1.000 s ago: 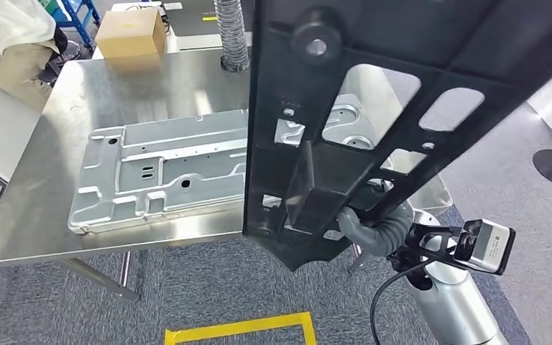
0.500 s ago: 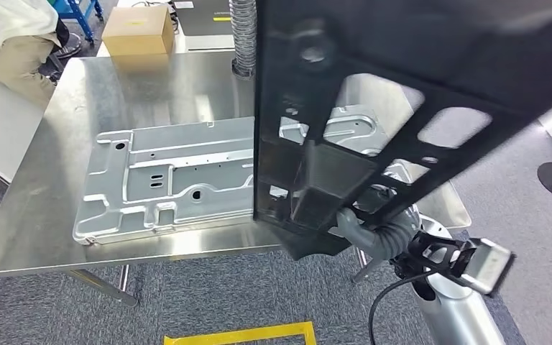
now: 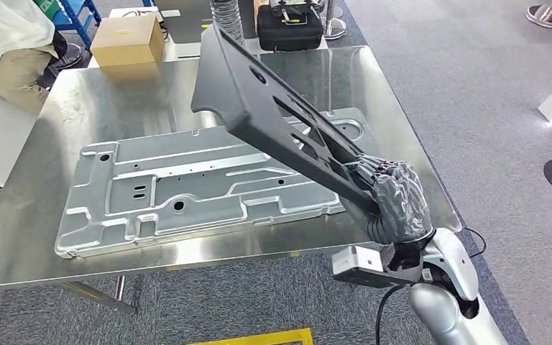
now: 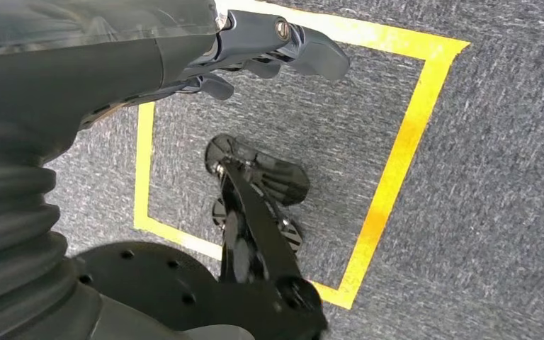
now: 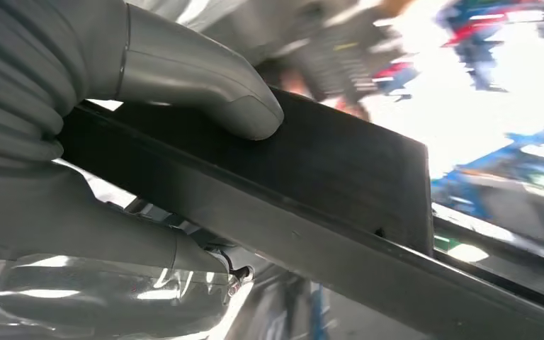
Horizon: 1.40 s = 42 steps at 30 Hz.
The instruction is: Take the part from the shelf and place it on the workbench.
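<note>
The black part (image 3: pixel 287 122) has swung down from upright to slant over the silver panel on the table, right hand (image 3: pixel 397 205) fingers gripping it, nearly ready to set down.

1. The left hand (image 4: pixel 255 42) hangs above grey carpet (image 4: pixel 489 177), its dark fingers (image 4: pixel 312 53) loosely curled with nothing in them.
2. A yellow tape outline (image 4: pixel 397 163) marks a rectangle on the carpet.
3. The fingers reach over one edge of that rectangle.
4. The hand's grey ribbed cover (image 4: pixel 14 219) lies outside the tape outline.
</note>
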Motion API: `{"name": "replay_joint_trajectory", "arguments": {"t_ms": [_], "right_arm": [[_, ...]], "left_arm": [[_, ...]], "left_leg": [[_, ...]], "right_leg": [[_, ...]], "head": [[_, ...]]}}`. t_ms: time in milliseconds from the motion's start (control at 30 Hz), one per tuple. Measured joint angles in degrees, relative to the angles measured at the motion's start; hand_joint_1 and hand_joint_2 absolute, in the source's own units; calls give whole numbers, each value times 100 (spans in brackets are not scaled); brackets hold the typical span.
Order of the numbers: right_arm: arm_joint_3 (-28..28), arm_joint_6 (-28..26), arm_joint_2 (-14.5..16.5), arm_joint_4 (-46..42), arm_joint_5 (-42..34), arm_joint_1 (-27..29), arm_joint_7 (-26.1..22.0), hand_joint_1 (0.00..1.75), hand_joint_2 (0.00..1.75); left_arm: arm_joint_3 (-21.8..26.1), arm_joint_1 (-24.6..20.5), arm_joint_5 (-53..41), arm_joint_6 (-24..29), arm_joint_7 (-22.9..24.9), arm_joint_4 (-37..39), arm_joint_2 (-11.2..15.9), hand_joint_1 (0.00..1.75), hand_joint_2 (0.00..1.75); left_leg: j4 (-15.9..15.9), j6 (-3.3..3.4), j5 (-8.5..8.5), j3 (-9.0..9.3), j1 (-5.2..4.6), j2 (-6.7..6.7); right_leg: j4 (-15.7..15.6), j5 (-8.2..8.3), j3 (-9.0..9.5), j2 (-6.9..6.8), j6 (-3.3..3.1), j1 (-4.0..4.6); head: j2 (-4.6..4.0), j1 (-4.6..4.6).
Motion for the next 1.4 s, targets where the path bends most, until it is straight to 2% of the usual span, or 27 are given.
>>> {"name": "replay_joint_trajectory", "arguments": {"t_ms": [33, 100, 133, 167, 267, 333, 367, 433, 467, 500, 533, 600, 633, 667, 767, 833, 867, 933, 967, 1000, 1033, 1100, 1167, 1200, 1300, 1367, 1400], "right_arm": [[22, 63, -62, 56, 196, -92, 153, 175, 175], [49, 281, -180, 299, 464, -419, 269, 175, 175], [58, 414, -227, 471, 586, -623, 247, 175, 175], [76, 553, -265, 677, 716, -847, 189, 175, 175], [272, 872, -255, 1497, 1149, -1619, -76, 175, 175], [568, 980, -128, 2223, 1374, -2186, -201, 175, 175], [742, 1021, -43, 2568, 1428, -2445, -225, 175, 175], [1135, 1131, 140, 3223, 1479, -2876, -233, 175, 175], [1324, 1208, 227, 3499, 1501, -3027, -231, 175, 175], [1516, 1284, 322, 3764, 1523, -3152, -227, 175, 175], [1697, 1345, 428, 4012, 1540, -3259, -218, 175, 175], [1994, 1391, 651, 4481, 1551, -3455, -189, 175, 175], [2123, 1386, 772, 4723, 1537, -3549, -176, 175, 175], [2243, 1369, 894, 4962, 1502, -3634, -176, 175, 175], [2549, 1315, 1186, 5633, 1312, -3800, -268, 175, 175], [2675, 1298, 1295, 5967, 1191, -3866, -349, 175, 175], [2735, 1282, 1341, 6123, 1146, -3905, -374, 175, 175], [2862, 1232, 1411, 6432, 1083, -3962, -404, 175, 175], [2921, 1206, 1425, 6574, 1066, -3963, -408, 175, 175], [2967, 1180, 1432, 6687, 1056, -3950, -411, 175, 175], [3007, 1144, 1432, 6795, 1052, -3933, -411, 175, 175], [3060, 1015, 1431, 6990, 1048, -3912, -406, 175, 175], [3091, 835, 1422, 7162, 1049, -3908, -402, 175, 175], [3099, 736, 1410, 7224, 1055, -3902, -400, 175, 175], [3118, 458, 1352, 7354, 1121, -3888, -395, 175, 175], [3131, 304, 1299, 7445, 1214, -3884, -372, 175, 175], [3139, 238, 1275, 7492, 1263, -3876, -354, 175, 175]], "left_arm": [[4, 2, -31, -8, -6, 0, 1, 0, 175], [6, -6, -96, -40, -12, 0, 6, 0, 175], [6, -16, -132, -64, -12, 0, 10, 0, 175], [6, -28, -168, -92, -10, -1, 14, 0, 175], [4, -65, -281, -179, 0, -2, 23, 0, 175], [6, -91, -343, -231, -4, -3, 29, 0, 175], [6, -102, -364, -251, -19, -3, 31, 0, 175], [8, -115, -386, -289, -64, -4, 39, 0, 175], [9, -117, -391, -303, -86, -4, 40, 0, 175], [12, -116, -400, -313, -103, -4, 41, 0, 175], [15, -113, -412, -318, -119, -4, 41, 0, 175], [27, -106, -436, -318, -144, -3, 41, 0, 175], [36, -107, -446, -318, -156, -4, 41, 0, 175], [45, -110, -461, -315, -166, -4, 41, 0, 175], [81, -111, -518, -309, -193, -4, 44, 0, 175], [109, -99, -564, -311, -224, -4, 42, 0, 175], [118, -94, -594, -316, -248, -4, 43, 0, 175], [129, -90, -650, -327, -304, -4, 50, 0, 175], [132, -87, -676, -330, -332, -4, 56, 0, 175], [134, -80, -699, -331, -353, -4, 61, 0, 175], [135, -71, -717, -330, -370, -4, 65, 0, 175], [135, -58, -758, -325, -395, -4, 78, 0, 175], [135, -62, -793, -318, -423, -4, 98, 0, 175], [135, -64, -806, -315, -441, -4, 105, 0, 175], [135, -67, -838, -310, -487, -4, 126, 0, 175], [135, -76, -868, -308, -504, -4, 133, 0, 175], [136, -84, -878, -307, -512, -4, 137, 0, 175]], "left_leg": [[-186, 13, 172, 63, 0, 0], [-986, 64, 603, 410, -11, 3], [-1316, 92, 730, 552, -18, 5], [-1521, 118, 789, 633, -27, 5], [-1631, 191, 817, 649, -34, 7], [-1688, 245, 866, 675, -10, 18], [-1705, 260, 884, 686, 2, 25], [-1709, 270, 891, 681, 2, 26], [-1708, 267, 888, 685, 5, 21], [-1706, 260, 882, 692, 11, 10], [-1702, 247, 873, 704, 19, -4], [-1691, 200, 844, 728, 35, -29], [-1678, 166, 831, 723, 32, -36], [-1675, 128, 827, 709, 31, -40], [-1694, 10, 829, 680, 35, -42], [-1535, -42, 710, 616, 47, -27], [-1284, -55, 572, 501, 52, -18], [-510, -66, 237, 120, 56, -8], [-171, -69, 139, -62, 56, -7], [-7, -69, 139, -166, 56, -6], [-60, -64, 244, -167, 55, -6], [-744, -35, 658, 120, 55, -5], [-1397, 6, 896, 425, 41, -7], [-1529, 26, 908, 485, 30, -9], [-1584, 101, 904, 517, 34, -1], [-1633, 170, 931, 543, 60, 18], [-1643, 192, 939, 544, 60, 24]], "right_leg": [[11, -14, 11, 8, 2, 7], [43, -48, 36, 30, 29, 24], [63, -61, 36, 41, 52, 34], [79, -68, 29, 49, 79, 41], [91, -60, 2, 56, 167, 32], [299, -194, -93, 37, 224, 17], [574, -344, -221, 26, 250, -2], [1366, -683, -602, 14, 303, -45], [1661, -753, -753, 12, 324, -69], [1758, -711, -814, 10, 339, -90], [1610, -558, -762, 6, 346, -108], [831, -129, -428, -1, 331, -125], [460, 7, -278, -4, 310, -115], [225, 74, -191, -2, 284, -99], [98, 65, -175, 10, 183, -63], [48, 78, -144, 3, 102, -76], [25, 84, -127, -3, 64, -81], [21, 76, -116, -11, 13, -52], [24, 69, -111, -13, 2, -35], [27, 62, -106, -13, -5, -22], [34, 55, -101, -11, -6, -13], [65, 25, -92, 4, 15, -7], [117, -7, -111, 20, 64, 17], [131, -12, -124, 25, 90, 26], [142, -23, -129, 42, 169, 26], [446, -224, -256, 42, 224, 13], [774, -401, -406, 37, 248, -2]], "head": [[0, 1], [-1, 1], [0, 4], [1, 7], [1, 9], [1, 36], [1, 54], [1, 84], [1, 85], [1, 85], [1, 86], [1, 90], [1, 92], [0, 91], [0, 80], [0, 69], [0, 60], [1, 40], [1, 39], [1, 40], [1, 38], [-1, 33], [0, 29], [0, 29], [0, 33], [0, 50], [0, 57]]}}
